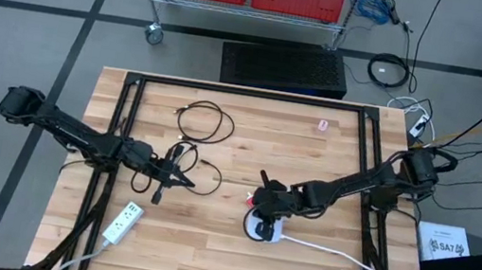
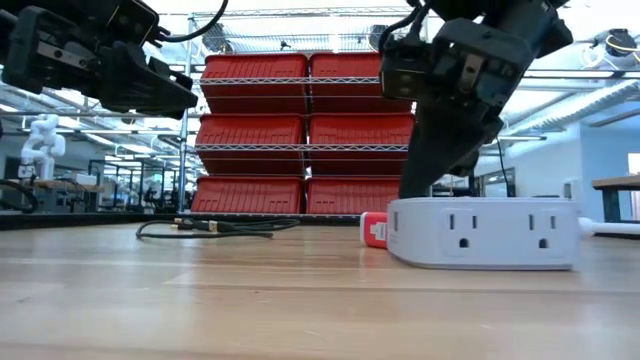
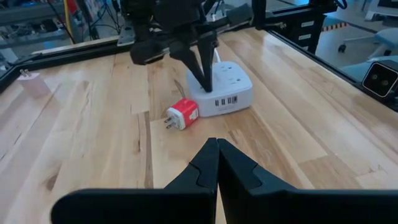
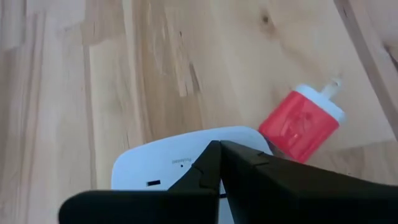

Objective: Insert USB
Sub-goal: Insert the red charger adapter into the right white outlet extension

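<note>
A wooden tabletop (image 1: 205, 245) seen from above. Nearest, at about 7 o'clock, a white power strip (image 1: 122, 223) lies flat, its cord running off the near edge. Just right of centre, toward 5 o'clock, a white cube power hub (image 1: 267, 231) sits with a white cable trailing to the right. The right end effector (image 1: 262, 199) rests on top of the hub, fingers pressed together and holding nothing; it hides much of the hub from above. A small red and white USB charger (image 3: 182, 114) lies on its side just beside the hub, almost fully hidden in the overhead view. At 9 o'clock, the left end effector (image 1: 184, 180) hangs above the wood, fingers pressed together, empty. Black cables (image 1: 205, 122) loop beside it toward 11 o'clock; their plug ends are too small to make out. Farther back, a small pink object (image 1: 323, 125) lies near 1 o'clock.
</note>
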{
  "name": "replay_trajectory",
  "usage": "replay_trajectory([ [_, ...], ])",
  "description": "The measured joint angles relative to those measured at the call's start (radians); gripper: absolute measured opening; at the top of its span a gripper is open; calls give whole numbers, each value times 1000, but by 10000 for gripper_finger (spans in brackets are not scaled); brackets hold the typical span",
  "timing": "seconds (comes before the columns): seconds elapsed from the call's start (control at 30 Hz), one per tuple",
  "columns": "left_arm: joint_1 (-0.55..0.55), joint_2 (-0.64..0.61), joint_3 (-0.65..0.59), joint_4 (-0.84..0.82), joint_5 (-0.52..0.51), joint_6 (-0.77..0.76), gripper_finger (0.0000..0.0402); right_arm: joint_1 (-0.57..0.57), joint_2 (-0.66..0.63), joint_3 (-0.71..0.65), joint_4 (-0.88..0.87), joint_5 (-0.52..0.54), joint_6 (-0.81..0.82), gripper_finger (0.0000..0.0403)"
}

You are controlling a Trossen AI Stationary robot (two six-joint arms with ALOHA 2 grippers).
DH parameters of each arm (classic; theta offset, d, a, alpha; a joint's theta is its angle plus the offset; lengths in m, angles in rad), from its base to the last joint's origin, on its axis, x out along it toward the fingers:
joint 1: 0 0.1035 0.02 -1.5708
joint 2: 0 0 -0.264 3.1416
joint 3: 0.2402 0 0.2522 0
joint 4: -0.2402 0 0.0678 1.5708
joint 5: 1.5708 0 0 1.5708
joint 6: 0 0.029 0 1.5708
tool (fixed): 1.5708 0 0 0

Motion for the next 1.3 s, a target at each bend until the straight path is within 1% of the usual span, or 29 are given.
replay_trajectory([
  [0.13,0,0,0,0,0,0,8,0,1,1,31,-3,-3,0],
  [0.37,0,0,0,0,0,0,8,6,5,51,11,-14,-22,4],
  [0.6,0,0,0,-4,0,0,8,5,8,135,-78,-18,-50,6],
  [0.73,0,0,0,-4,0,0,8,-11,7,178,-156,-4,-14,7],
  [0.8,0,0,0,-3,0,0,8,-18,5,195,-203,25,25,11],
  [0.87,0,0,0,-4,0,0,8,-29,5,204,-251,38,74,23],
  [0.97,0,0,0,-4,0,0,8,-48,5,204,-291,39,156,53],
  [1.07,0,0,0,-4,0,0,8,-61,5,204,-301,44,218,92],
  [1.17,0,0,0,-4,0,0,8,-62,15,206,-286,82,245,135],
  [1.3,0,0,0,-5,0,0,8,-61,68,206,-277,89,281,186],
])
